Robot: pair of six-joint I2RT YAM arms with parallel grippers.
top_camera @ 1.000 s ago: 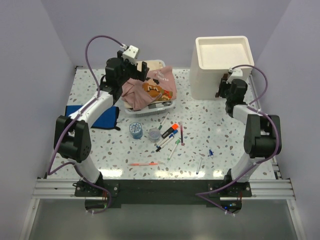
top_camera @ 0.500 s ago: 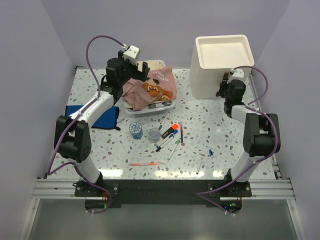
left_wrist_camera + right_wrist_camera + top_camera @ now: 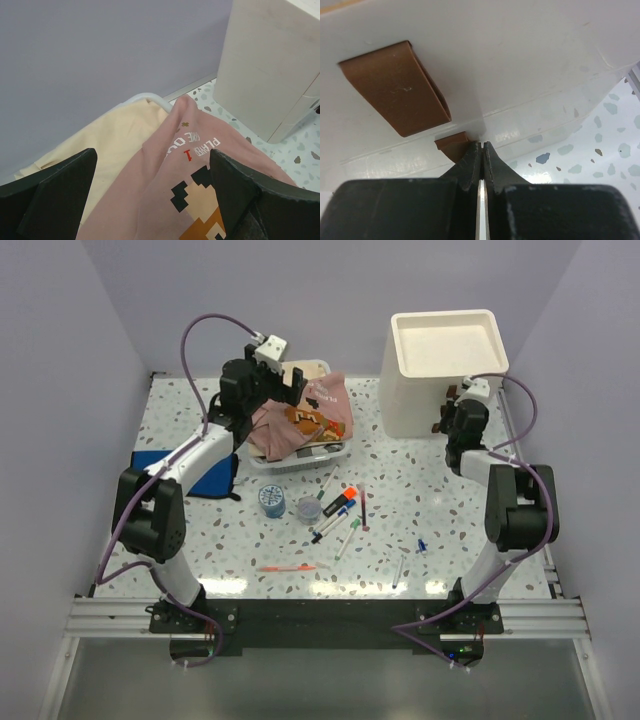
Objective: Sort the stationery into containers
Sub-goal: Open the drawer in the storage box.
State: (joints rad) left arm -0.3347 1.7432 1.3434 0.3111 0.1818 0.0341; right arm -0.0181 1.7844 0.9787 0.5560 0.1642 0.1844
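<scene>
The stationery lies loose mid-table: a blue tape roll [image 3: 271, 499], a tiny clear cup [image 3: 308, 509], an orange-capped marker [image 3: 342, 502] among several pens, and an orange pen [image 3: 285, 568] nearer the front. The cream-white drawer unit [image 3: 405, 405] stands at the back right, also seen in the left wrist view [image 3: 270, 65]. My right gripper [image 3: 445, 418] is shut, its tips [image 3: 482, 145] against the unit's front just right of the lower brown handle [image 3: 451, 146], below the upper handle [image 3: 395, 87]. My left gripper [image 3: 290, 382] is open and empty above the clothes [image 3: 152, 155].
A clear basket [image 3: 295, 462] at the back centre holds a pink printed shirt [image 3: 200, 165] and beige cloth [image 3: 110, 135]. A blue cloth [image 3: 205, 475] lies at the left. A white pen [image 3: 398, 570] and a small blue item [image 3: 422, 545] lie front right.
My left gripper has shifted a little to the right over the basket. My right gripper has closed at the drawer unit's front. The stationery has not moved.
</scene>
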